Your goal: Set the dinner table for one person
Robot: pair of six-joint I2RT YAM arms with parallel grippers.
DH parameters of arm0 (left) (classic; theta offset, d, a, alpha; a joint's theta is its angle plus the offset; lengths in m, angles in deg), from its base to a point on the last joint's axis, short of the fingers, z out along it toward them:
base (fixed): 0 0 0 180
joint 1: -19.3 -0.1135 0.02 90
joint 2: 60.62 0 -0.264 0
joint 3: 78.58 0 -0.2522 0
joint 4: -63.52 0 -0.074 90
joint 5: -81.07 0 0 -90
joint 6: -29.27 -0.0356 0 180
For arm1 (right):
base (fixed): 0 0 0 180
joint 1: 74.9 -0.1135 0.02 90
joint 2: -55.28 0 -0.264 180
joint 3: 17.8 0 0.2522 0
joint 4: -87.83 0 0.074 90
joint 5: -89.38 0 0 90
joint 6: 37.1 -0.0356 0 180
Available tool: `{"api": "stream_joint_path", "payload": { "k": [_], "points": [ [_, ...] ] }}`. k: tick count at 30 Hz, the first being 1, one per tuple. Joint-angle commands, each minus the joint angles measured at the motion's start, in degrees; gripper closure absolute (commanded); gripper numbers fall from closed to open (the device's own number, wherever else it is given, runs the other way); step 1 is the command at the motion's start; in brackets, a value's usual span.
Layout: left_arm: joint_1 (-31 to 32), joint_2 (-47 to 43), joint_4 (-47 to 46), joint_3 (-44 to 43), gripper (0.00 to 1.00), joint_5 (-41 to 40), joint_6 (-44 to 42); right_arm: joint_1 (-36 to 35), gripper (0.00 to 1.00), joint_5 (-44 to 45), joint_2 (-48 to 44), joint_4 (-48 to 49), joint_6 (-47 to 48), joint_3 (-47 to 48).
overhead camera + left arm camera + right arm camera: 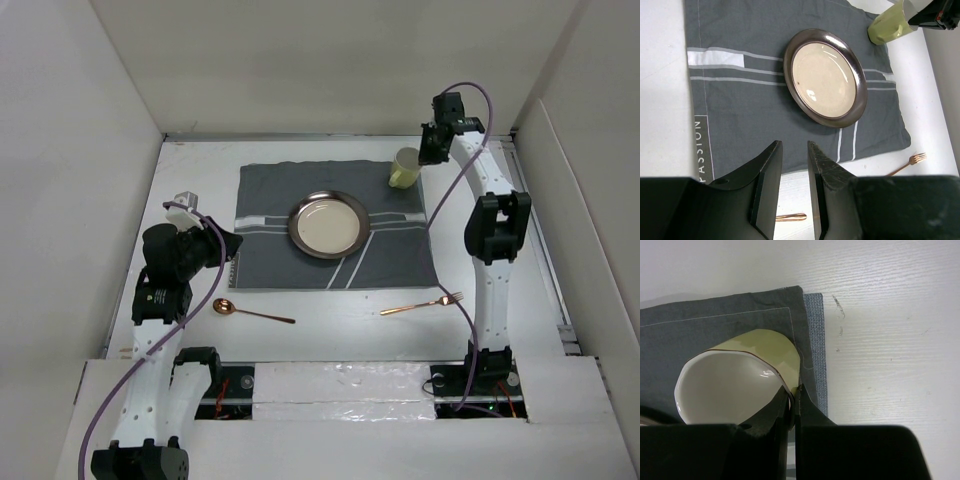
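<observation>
On the white dinner table (330,320) lies a dark grey striped mat (270,260) with a round cream plate with a dark metallic rim (328,224) on it. My right gripper (428,150) is shut on the rim of a yellow-green cup (404,168) at the mat's far right corner; one finger is inside the cup, one outside (794,400). A copper spoon (250,312) lies near left of the mat and a copper fork (422,304) near right. My left gripper (792,147) is open and empty, above the mat's near left edge.
White walls enclose the table on three sides. The plate (825,77), cup (886,27) and fork (907,164) also show in the left wrist view. The arm bases stand at the near edge.
</observation>
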Motion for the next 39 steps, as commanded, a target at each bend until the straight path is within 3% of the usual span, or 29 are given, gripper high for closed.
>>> {"api": "stream_joint_path", "payload": {
  "k": [1, 2, 3, 4, 7, 13, 17, 19, 21, 22, 24, 25, 27, 30, 32, 35, 38, 39],
  "points": [
    [0.2, -0.2, -1.8, -0.3, 0.76, 0.8, -0.5, 0.4, 1.00, -0.8, -0.1, 2.5, -1.4, 3.6],
    [0.2, -0.2, -1.7, -0.3, 0.76, 0.8, -0.5, 0.9, 0.98, -0.8, -0.3, 3.0, -1.8, 3.2],
    [0.2, -0.3, -1.8, -0.3, 0.76, 0.8, -0.5, 0.9, 0.93, -1.4, -1.1, 3.6, -2.1, 2.2],
    [0.2, -0.4, -1.8, -0.3, 0.76, 0.7, -0.5, 0.9, 0.82, -2.0, -1.6, 4.7, -2.3, 1.6],
    [0.2, -0.6, -1.7, -0.3, 0.76, 0.6, -0.6, 1.4, 0.68, -4.1, -4.2, 6.4, -3.2, 0.1],
    [0.2, -1.1, -1.8, -0.3, 0.75, 0.4, -0.4, 2.5, 0.61, -6.2, -9.6, 6.8, -3.7, -0.1],
    [0.2, -1.5, -1.8, -0.2, 0.75, 0.4, -0.3, 2.5, 0.60, -6.1, -18.1, 9.5, -3.5, -6.4],
    [0.2, -1.6, -1.8, -0.1, 0.76, 0.3, -0.3, 0.7, 0.71, -6.2, -24.3, 17.5, -3.5, -13.4],
    [0.2, -2.0, -2.1, 0.0, 0.77, 0.3, -0.3, -1.4, 0.86, -7.6, -34.6, 24.2, -3.6, -27.0],
    [0.2, -2.2, -2.0, 0.0, 0.79, 0.3, -0.3, -4.6, 1.00, -8.5, -38.1, 30.8, -3.3, -31.9],
    [0.2, -2.5, -2.1, 0.0, 0.87, 0.1, -0.3, -8.8, 1.00, -11.9, -47.5, 37.4, -3.0, -46.1],
    [0.2, -2.7, -2.1, 0.0, 0.98, 0.0, -0.2, -11.4, 1.00, -13.3, -49.9, 43.5, -2.7, -50.6],
    [0.2, -3.4, -2.0, -0.1, 1.00, -0.6, -0.1, -20.3, 1.00, -14.8, -56.1, 50.1, -3.2, -62.7],
    [0.2, -5.2, -1.4, -0.6, 1.00, -3.1, 0.3, -34.0, 1.00, -13.8, -58.6, 60.7, -5.2, -73.4],
    [-0.4, -7.0, -1.4, -0.7, 1.00, -3.4, 0.4, -44.6, 1.00, -11.6, -57.7, 61.8, -4.6, -75.5],
    [-1.0, -8.9, -1.8, -1.5, 0.88, -5.3, 1.1, -54.4, 1.00, -2.9, -53.2, 63.6, -2.5, -76.3],
    [-1.0, -11.5, -2.0, -3.4, 0.80, -6.8, 2.7, -61.7, 0.84, 1.7, -45.0, 63.4, -2.4, -73.1],
    [-1.0, -12.1, -1.8, -4.2, 0.78, -7.2, 3.0, -64.3, 0.74, 4.4, -42.8, 63.7, -2.4, -72.4]
  ]
}}
